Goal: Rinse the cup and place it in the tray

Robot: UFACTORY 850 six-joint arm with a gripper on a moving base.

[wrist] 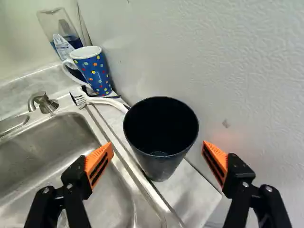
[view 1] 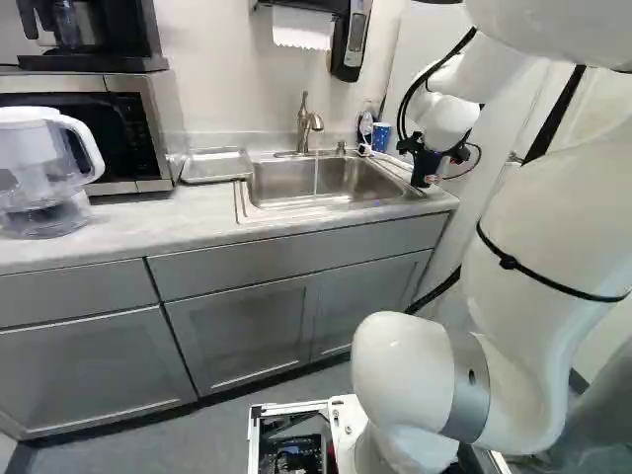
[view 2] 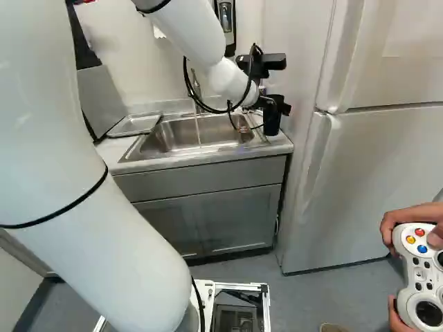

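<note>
The black two-fingered gripper [wrist: 157, 147] stands open, spread wider than the upright, tapered black cup [wrist: 160, 168] at the right base view's upper right, presumably to grip opposite walls

Gray cabinets [view 1: 247, 331] beside a white refrigerator [view 2: 370, 173].

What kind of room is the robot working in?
It looks like a small kitchen or break room: there is a metal sink with a running faucet, a water filter pitcher, and a refrigerator beside the counter.
</note>
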